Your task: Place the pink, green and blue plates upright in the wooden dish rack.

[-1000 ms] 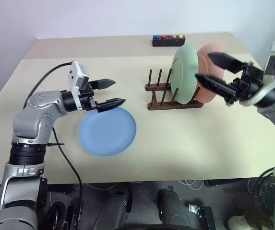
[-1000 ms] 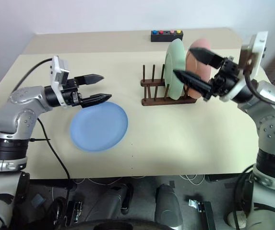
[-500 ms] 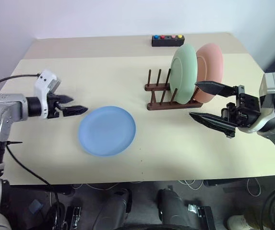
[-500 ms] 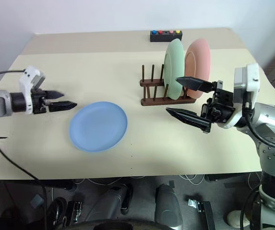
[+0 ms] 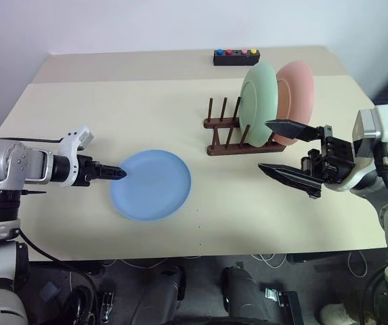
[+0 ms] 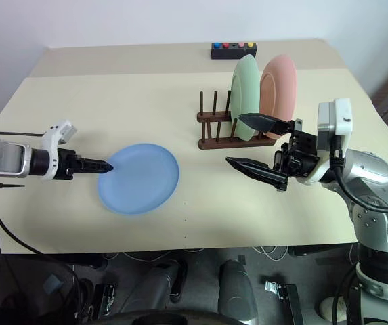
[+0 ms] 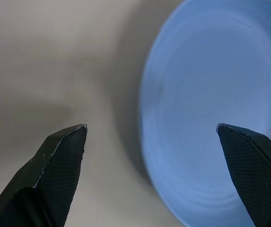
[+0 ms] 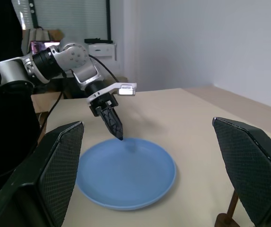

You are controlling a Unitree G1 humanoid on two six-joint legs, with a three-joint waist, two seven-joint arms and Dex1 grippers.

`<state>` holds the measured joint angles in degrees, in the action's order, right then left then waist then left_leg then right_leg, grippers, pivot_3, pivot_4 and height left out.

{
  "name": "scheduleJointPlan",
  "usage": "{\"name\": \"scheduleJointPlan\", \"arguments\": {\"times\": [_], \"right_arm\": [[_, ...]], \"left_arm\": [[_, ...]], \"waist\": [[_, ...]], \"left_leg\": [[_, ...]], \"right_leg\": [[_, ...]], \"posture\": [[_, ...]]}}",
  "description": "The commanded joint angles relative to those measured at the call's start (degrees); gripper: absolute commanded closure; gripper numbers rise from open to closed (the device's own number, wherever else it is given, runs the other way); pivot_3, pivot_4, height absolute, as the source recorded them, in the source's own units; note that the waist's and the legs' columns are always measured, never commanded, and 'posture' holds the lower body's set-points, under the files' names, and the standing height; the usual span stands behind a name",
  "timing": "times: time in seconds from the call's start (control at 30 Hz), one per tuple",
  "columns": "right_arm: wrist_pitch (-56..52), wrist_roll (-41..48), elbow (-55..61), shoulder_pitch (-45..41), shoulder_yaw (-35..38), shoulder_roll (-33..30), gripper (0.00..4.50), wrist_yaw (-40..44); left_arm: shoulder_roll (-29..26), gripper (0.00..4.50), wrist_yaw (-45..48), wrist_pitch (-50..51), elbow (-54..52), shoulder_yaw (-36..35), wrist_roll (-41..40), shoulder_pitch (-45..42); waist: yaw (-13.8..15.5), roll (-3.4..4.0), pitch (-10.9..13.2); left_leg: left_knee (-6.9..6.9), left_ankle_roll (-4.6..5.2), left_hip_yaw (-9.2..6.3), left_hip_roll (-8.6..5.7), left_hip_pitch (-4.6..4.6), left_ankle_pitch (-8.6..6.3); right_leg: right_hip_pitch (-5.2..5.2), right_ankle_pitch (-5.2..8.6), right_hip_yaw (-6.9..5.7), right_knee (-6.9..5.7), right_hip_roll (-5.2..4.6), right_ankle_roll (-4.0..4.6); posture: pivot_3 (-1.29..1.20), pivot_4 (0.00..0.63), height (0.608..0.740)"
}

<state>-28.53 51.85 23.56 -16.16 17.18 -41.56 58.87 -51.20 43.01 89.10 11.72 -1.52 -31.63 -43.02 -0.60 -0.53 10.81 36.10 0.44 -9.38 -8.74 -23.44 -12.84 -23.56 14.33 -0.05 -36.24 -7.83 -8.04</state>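
The blue plate (image 5: 151, 185) lies flat on the table, left of centre. My left gripper (image 5: 116, 173) hangs low at the plate's left rim, pointing at it. In the left wrist view its open fingers (image 7: 66, 156) stand one on each side of that rim and touch nothing. The green plate (image 5: 259, 95) and the pink plate (image 5: 296, 88) stand upright side by side in the right end of the wooden dish rack (image 5: 224, 135). My right gripper (image 5: 264, 145) hovers open and empty in front of the rack's right end, pointing left toward the blue plate (image 8: 126, 172).
A black box with coloured buttons (image 5: 237, 57) sits at the table's far edge behind the rack. The rack's left pegs stand free. The beige table (image 5: 112, 108) holds only the blue plate between the rack and its left edge.
My left gripper swung out to the left, sank, rolled, and came back to the blue plate's left rim. My right gripper drew away from the pink plate to a lower spot before the rack.
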Motion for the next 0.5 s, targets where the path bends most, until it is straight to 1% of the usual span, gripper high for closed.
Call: {"name": "scheduleJointPlan", "arguments": {"times": [0.03,0.17,0.23,0.33,0.4,0.43,0.5], "right_arm": [[1.4,-0.1,2.8,1.0,0.9,0.4,0.04,-1.2],[1.5,0.2,3.7,1.7,1.0,0.6,0.04,-2.6],[1.5,0.2,4.0,2.0,1.3,0.4,0.04,-3.1],[1.6,0.1,4.3,2.5,1.4,0.2,0.00,-3.4],[1.4,0.4,4.7,2.8,1.5,0.1,0.00,-3.8],[1.4,0.5,4.8,2.9,1.6,0.1,0.00,-4.0],[1.3,0.5,5.0,3.0,1.7,0.1,0.00,-4.4]], "left_arm": [[-2.2,0.00,1.2,0.5,1.9,4.5,0.8,-3.8],[-1.1,0.00,1.7,2.7,6.7,9.0,0.9,-7.6],[-1.2,0.00,3.0,2.1,6.8,11.1,0.5,-7.9],[-0.3,0.74,4.0,2.7,8.4,12.7,-0.1,-8.4],[0.8,1.67,4.4,2.8,10.5,13.1,0.0,-8.9],[1.4,2.27,4.2,2.5,12.0,13.1,0.4,-9.5],[2.0,3.16,4.6,1.5,13.7,13.8,1.1,-10.4]], "waist": [[0.0,0.00,0.0],[0.1,-0.01,0.0],[0.0,-0.01,0.0],[-0.2,-0.01,0.0],[-0.1,0.00,0.0],[0.0,0.00,0.0],[0.0,0.00,0.0]], "left_leg": [[0.00,-0.01,0.01,0.00,0.00,0.00],[0.02,-0.01,0.02,0.00,0.00,0.00],[0.01,0.00,0.01,0.00,0.00,0.00],[-0.01,-0.01,0.02,0.02,0.00,0.00],[0.00,-0.02,0.01,0.03,0.00,0.01],[0.00,-0.02,0.02,0.03,0.00,0.01],[0.02,-0.02,0.02,0.03,0.00,0.01]], "right_leg": [[0.01,0.00,0.00,0.01,0.01,0.01],[0.02,0.00,0.02,0.01,0.00,0.01],[0.01,0.00,0.02,0.01,0.01,0.00],[-0.01,-0.01,0.03,0.00,0.03,0.01],[-0.01,-0.01,0.03,0.00,0.04,0.02],[-0.01,-0.01,0.04,0.00,0.04,0.02],[0.00,-0.01,0.03,0.00,0.04,0.02]], "posture": [[0.00,0.150,0.740],[0.00,0.150,0.740],[0.00,0.150,0.740],[0.00,0.150,0.740],[0.00,0.150,0.740],[0.00,0.150,0.740],[0.00,0.150,0.740]]}}
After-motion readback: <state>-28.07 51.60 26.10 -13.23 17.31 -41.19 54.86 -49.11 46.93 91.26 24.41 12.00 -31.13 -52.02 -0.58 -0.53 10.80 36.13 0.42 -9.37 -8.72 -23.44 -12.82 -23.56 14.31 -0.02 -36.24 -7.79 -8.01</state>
